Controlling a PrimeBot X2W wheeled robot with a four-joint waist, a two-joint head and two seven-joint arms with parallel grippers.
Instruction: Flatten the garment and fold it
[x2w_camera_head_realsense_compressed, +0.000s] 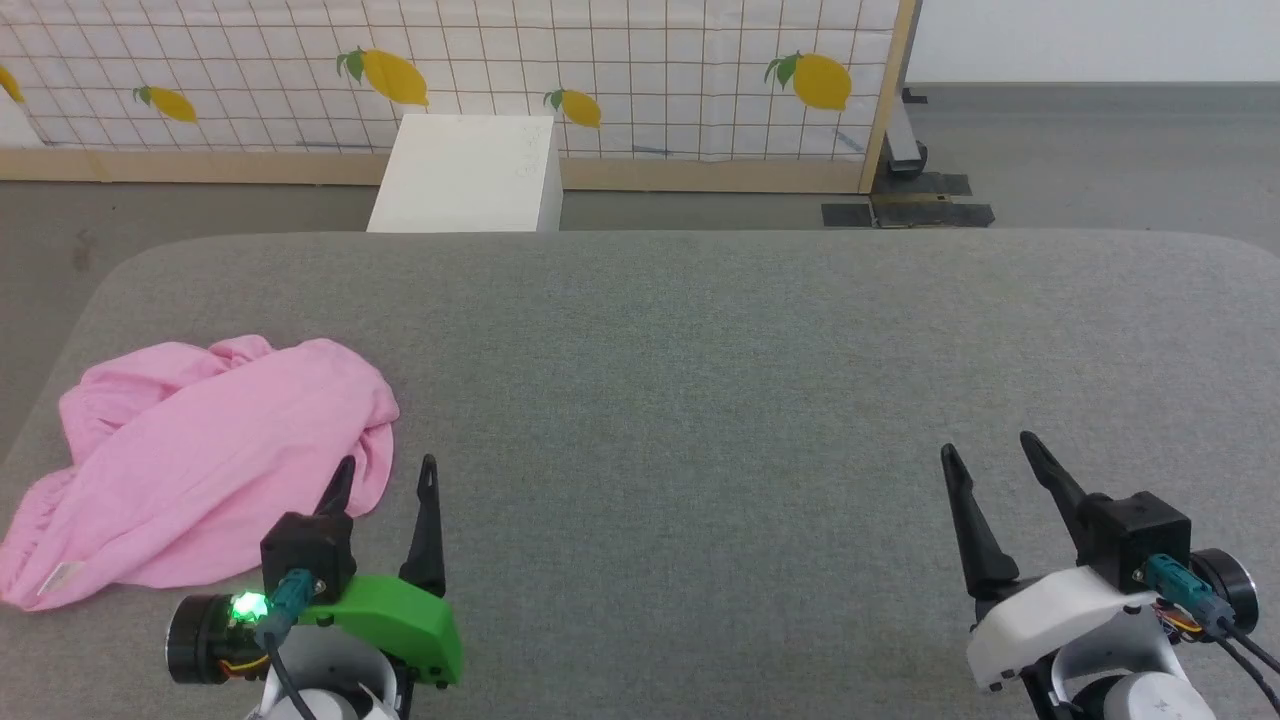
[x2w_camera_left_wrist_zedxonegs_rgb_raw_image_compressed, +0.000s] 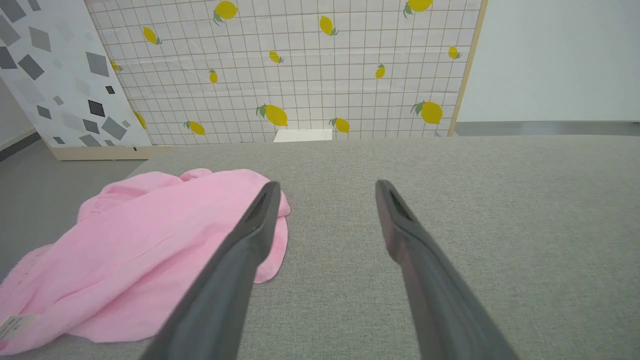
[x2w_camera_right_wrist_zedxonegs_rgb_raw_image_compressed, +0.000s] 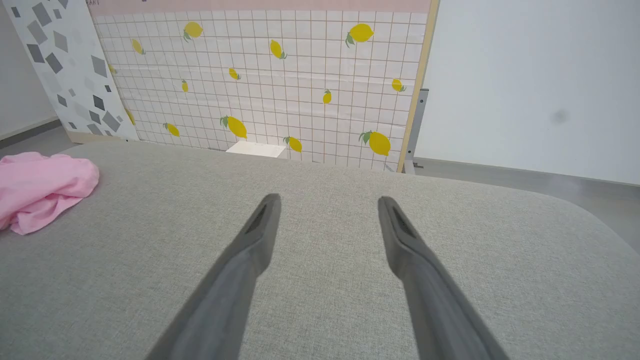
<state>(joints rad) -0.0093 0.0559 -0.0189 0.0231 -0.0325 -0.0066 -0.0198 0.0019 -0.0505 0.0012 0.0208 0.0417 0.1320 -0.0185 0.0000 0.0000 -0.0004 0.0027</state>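
The pink garment (x2w_camera_head_realsense_compressed: 200, 455) lies crumpled in a heap at the left of the grey padded surface (x2w_camera_head_realsense_compressed: 700, 380), a small white tag at its near-left hem. My left gripper (x2w_camera_head_realsense_compressed: 386, 475) stands open just right of the heap's near edge, its left finger in front of the cloth, nothing between the fingers. In the left wrist view the garment (x2w_camera_left_wrist_zedxonegs_rgb_raw_image_compressed: 150, 250) spreads left of the open left gripper (x2w_camera_left_wrist_zedxonegs_rgb_raw_image_compressed: 325, 187). My right gripper (x2w_camera_head_realsense_compressed: 988, 450) is open far to the right over bare surface. The right wrist view shows the open right gripper (x2w_camera_right_wrist_zedxonegs_rgb_raw_image_compressed: 327, 200) and the garment (x2w_camera_right_wrist_zedxonegs_rgb_raw_image_compressed: 40, 187) far left.
A white box (x2w_camera_head_realsense_compressed: 470, 172) stands on the floor behind the surface's far edge. A lemon-patterned grid panel (x2w_camera_head_realsense_compressed: 600, 60) with a wooden frame closes off the back. Grey floor lies to the left and far right of the padded surface.
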